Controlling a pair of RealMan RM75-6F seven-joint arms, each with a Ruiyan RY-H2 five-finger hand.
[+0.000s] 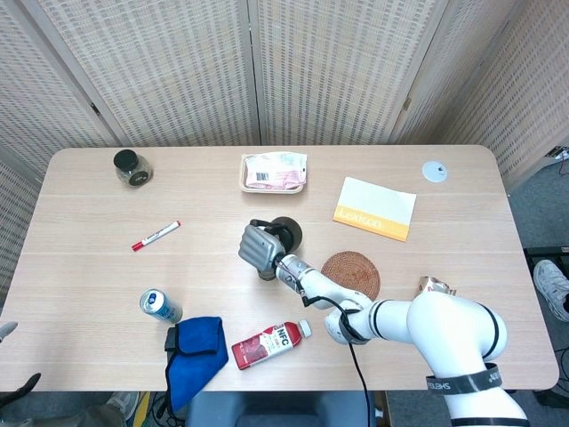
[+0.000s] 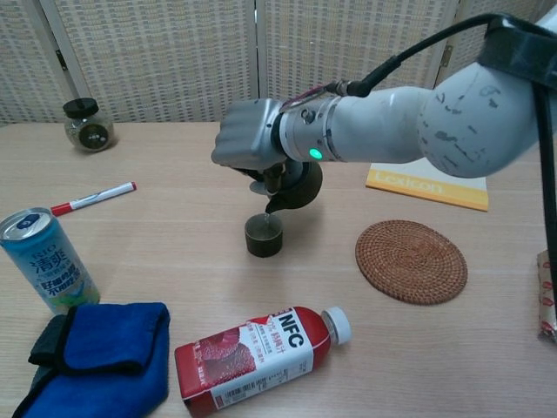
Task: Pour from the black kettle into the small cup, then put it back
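The right robot hand grips the tilted black kettle, mostly hiding its handle; its spout dips over the small cup. The left robot hand's fingertips appear at the left edge of the head view.

Your black kettle hangs over a dark olive cup; hand grey, forearm white with a green light. Lower left of frame: blue cloth, black trim. Red-and-white NFC bottle, white cap. Brown woven coaster. Booklet white, orange edge. Pale wood table.
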